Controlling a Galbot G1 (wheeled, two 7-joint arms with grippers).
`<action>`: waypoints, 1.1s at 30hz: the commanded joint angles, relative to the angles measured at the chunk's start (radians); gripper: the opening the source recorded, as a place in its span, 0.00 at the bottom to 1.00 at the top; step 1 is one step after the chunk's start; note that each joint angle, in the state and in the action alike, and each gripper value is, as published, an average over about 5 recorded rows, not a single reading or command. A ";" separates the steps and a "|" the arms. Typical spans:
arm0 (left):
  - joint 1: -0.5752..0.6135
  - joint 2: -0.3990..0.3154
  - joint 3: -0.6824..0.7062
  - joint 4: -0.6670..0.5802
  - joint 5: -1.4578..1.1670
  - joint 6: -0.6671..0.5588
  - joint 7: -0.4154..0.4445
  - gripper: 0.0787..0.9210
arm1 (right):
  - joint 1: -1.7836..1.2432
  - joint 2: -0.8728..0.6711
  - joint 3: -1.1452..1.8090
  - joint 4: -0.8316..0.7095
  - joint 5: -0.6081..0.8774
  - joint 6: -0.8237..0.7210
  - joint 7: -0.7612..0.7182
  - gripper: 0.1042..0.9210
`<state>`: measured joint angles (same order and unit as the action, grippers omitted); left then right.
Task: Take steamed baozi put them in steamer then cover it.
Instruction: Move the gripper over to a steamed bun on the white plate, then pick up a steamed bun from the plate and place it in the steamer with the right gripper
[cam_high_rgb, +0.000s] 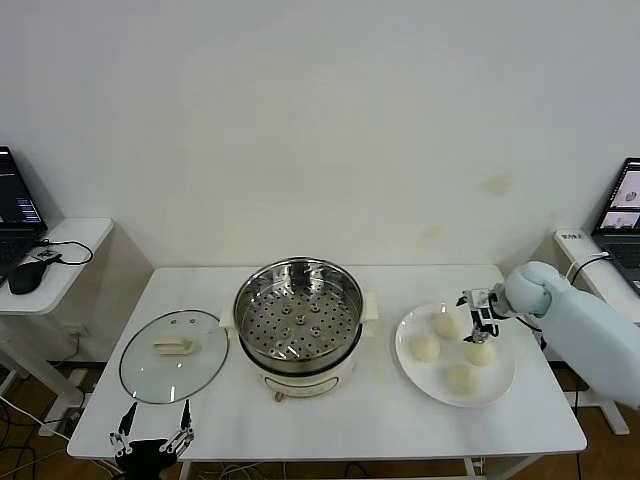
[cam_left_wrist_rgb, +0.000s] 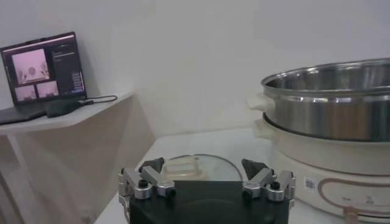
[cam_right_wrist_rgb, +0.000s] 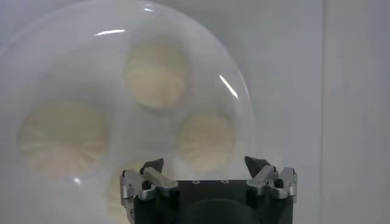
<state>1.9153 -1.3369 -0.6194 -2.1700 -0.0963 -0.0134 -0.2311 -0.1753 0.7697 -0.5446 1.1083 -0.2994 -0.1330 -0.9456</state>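
Right gripper (cam_high_rgb: 481, 318) open, empty, above the plate (cam_high_rgb: 505, 385) of baozi (cam_high_rgb: 425, 347).
Left gripper (cam_high_rgb: 152, 437) open, empty, at near-left table (cam_high_rgb: 380, 425) edge beside cover (cam_high_rgb: 173, 355); steamer (cam_high_rgb: 298, 310) uncovered.

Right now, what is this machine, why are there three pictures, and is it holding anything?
It is a robot with two arms. One picture comes from its head, the others from cameras on its wrists. On the white table sit a steel steamer, its glass lid and a white plate with four steamed baozi. The right gripper hangs open above the baozi, holding nothing. The left gripper waits, open and empty, at the table's near edge by the lid.
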 joint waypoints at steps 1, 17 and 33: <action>-0.002 0.001 -0.004 0.005 0.000 -0.001 -0.001 0.88 | 0.033 0.080 -0.050 -0.104 -0.022 -0.004 0.004 0.88; 0.000 0.004 -0.006 0.001 0.000 -0.002 -0.002 0.88 | 0.033 0.101 -0.042 -0.139 -0.045 -0.006 -0.001 0.73; 0.012 0.009 -0.002 -0.028 0.002 -0.003 -0.003 0.88 | 0.181 -0.049 -0.138 0.067 0.094 -0.008 -0.060 0.64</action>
<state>1.9261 -1.3303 -0.6224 -2.1950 -0.0919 -0.0160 -0.2336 -0.0837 0.7923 -0.6299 1.0780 -0.2768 -0.1399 -0.9812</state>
